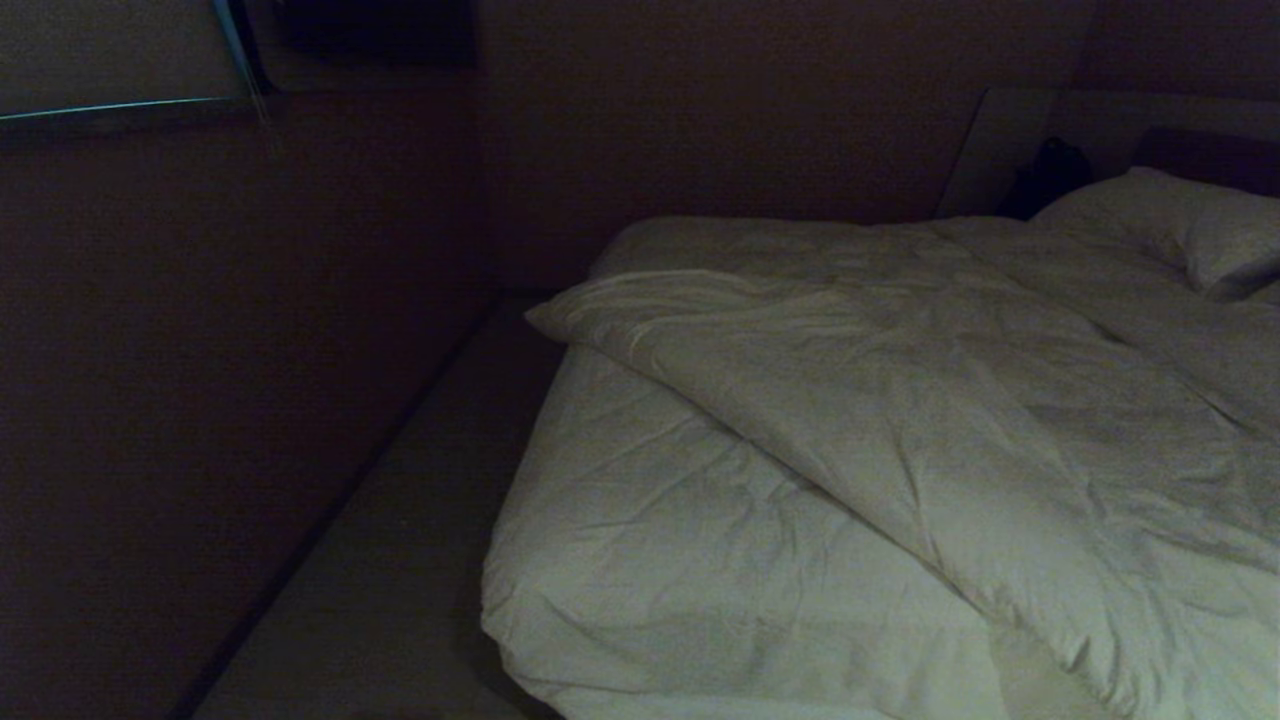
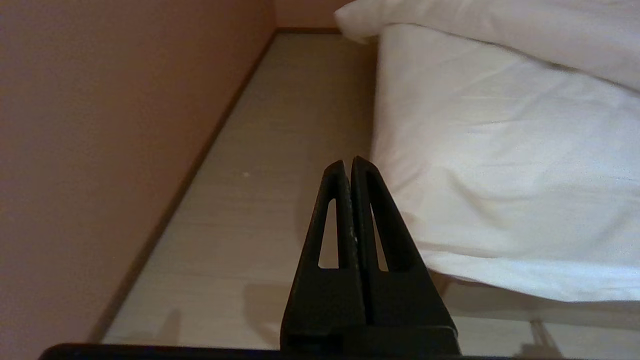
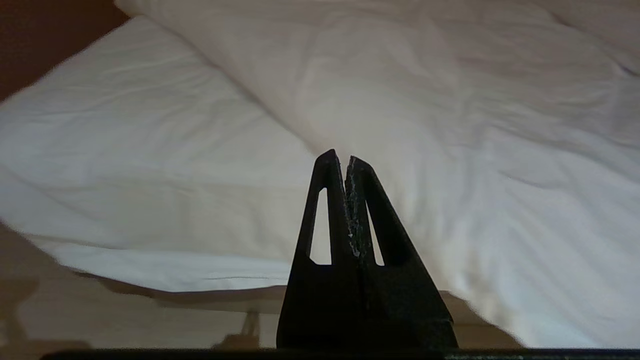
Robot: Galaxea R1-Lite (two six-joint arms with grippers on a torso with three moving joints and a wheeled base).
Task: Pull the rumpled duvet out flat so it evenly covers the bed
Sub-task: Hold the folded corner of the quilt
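The white duvet [image 1: 900,400] lies rumpled and slanted across the bed [image 1: 640,540], folded back so the near left corner of the mattress sheet is bare. The duvet [image 3: 450,125] fills much of the right wrist view, and its edge [image 2: 500,30] overhangs the mattress in the left wrist view. My left gripper [image 2: 348,162] is shut and empty, held low beside the bed's near corner, apart from the sheet. Shut and empty too, my right gripper [image 3: 340,156] sits in front of the bed's foot edge, facing the duvet fold. Neither arm shows in the head view.
A wall [image 1: 250,350] runs along the bed's left side, leaving a narrow strip of pale floor [image 1: 400,560] between. A white pillow [image 1: 1180,225] lies at the far right by the headboard [image 1: 1200,150], with a dark object [image 1: 1050,175] beside it.
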